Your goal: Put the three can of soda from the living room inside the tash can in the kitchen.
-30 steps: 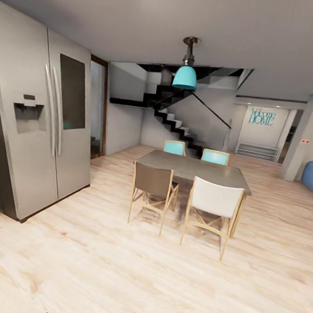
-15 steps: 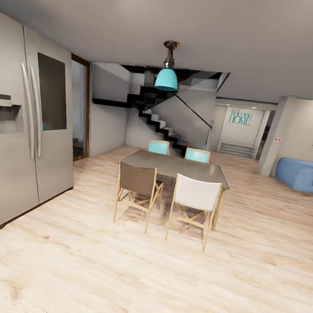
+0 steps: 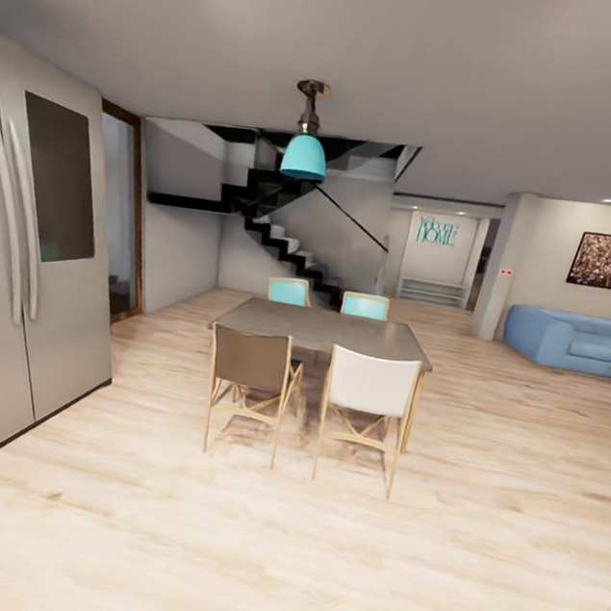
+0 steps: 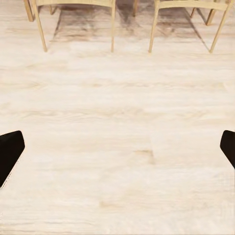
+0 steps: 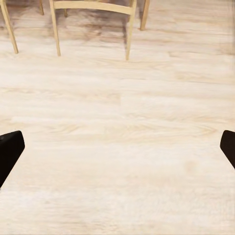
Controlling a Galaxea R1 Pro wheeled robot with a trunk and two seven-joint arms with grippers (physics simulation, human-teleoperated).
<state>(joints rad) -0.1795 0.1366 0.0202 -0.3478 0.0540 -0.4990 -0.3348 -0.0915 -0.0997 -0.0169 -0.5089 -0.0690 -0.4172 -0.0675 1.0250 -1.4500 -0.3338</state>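
Observation:
The cans of soda and the tash can are out of view. In the left wrist view my left gripper [image 4: 119,149] is open, its dark fingertips [image 4: 10,152] far apart over bare wood floor with nothing between them. My right gripper [image 5: 119,149] is open in the same way, its fingertips [image 5: 9,149] at the frame's sides above the floor. The kitchen's steel fridge [image 3: 18,275] stands at the left of the head view. The living room's blue sofa [image 3: 577,341] lies far off at the right.
A grey dining table [image 3: 322,329] with several chairs [image 3: 363,391] stands ahead in the middle, under a teal lamp [image 3: 304,155]. Black stairs [image 3: 286,240] rise behind it. Open wood floor [image 3: 503,489] stretches rightward to the sofa past a pillar [image 3: 496,264].
The whole head view has swung right: the fridge slid toward the left edge, and the sofa and a wall picture came into view. Nothing in the room itself moved.

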